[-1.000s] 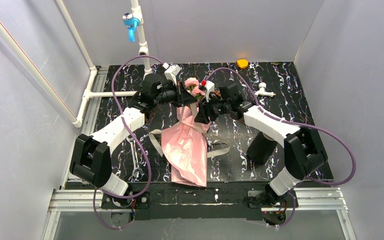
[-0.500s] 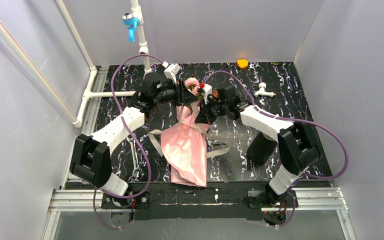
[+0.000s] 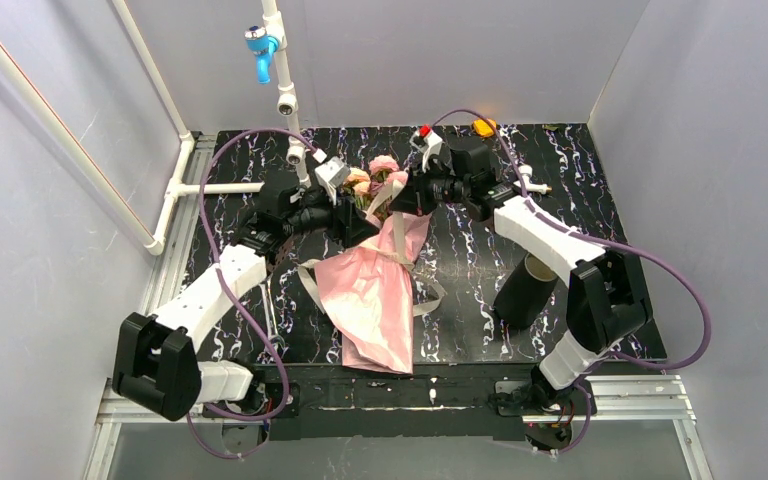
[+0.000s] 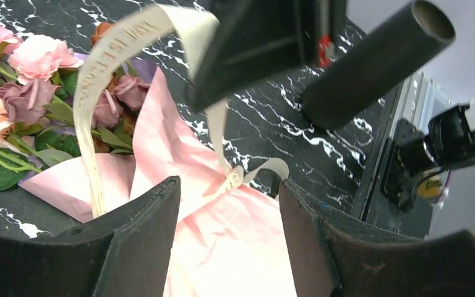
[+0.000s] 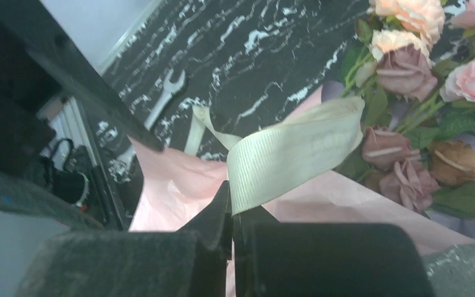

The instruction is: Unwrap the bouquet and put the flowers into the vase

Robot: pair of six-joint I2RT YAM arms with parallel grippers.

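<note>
The bouquet (image 3: 370, 290) lies on the black marbled table, a cone of pink paper (image 4: 235, 247) with its beige ribbon (image 3: 398, 228) loosened. The flowers (image 3: 373, 180), pink, peach and rusty brown roses, stick out at its far end. My right gripper (image 5: 232, 210) is shut on the ribbon (image 5: 290, 151) and holds a strand up above the paper (image 5: 173, 179), close to the roses (image 5: 408, 68). Just left of the bouquet's neck, my left gripper (image 4: 229, 204) stands open over the paper with nothing between its fingers. The vase (image 3: 525, 290) stands upright at the right and also shows in the left wrist view (image 4: 371, 62).
A wrench (image 3: 270, 320) lies left of the bouquet. At the back are a yellow object (image 3: 484, 127) and a white pipe fitting (image 3: 528, 182). A white pipe with a blue valve (image 3: 260, 45) runs up the back wall. Grey walls close in three sides.
My left gripper has opened and drawn back to the left. My right gripper has shut on the ribbon and lifted it toward the back, pulling its right loop smaller.
</note>
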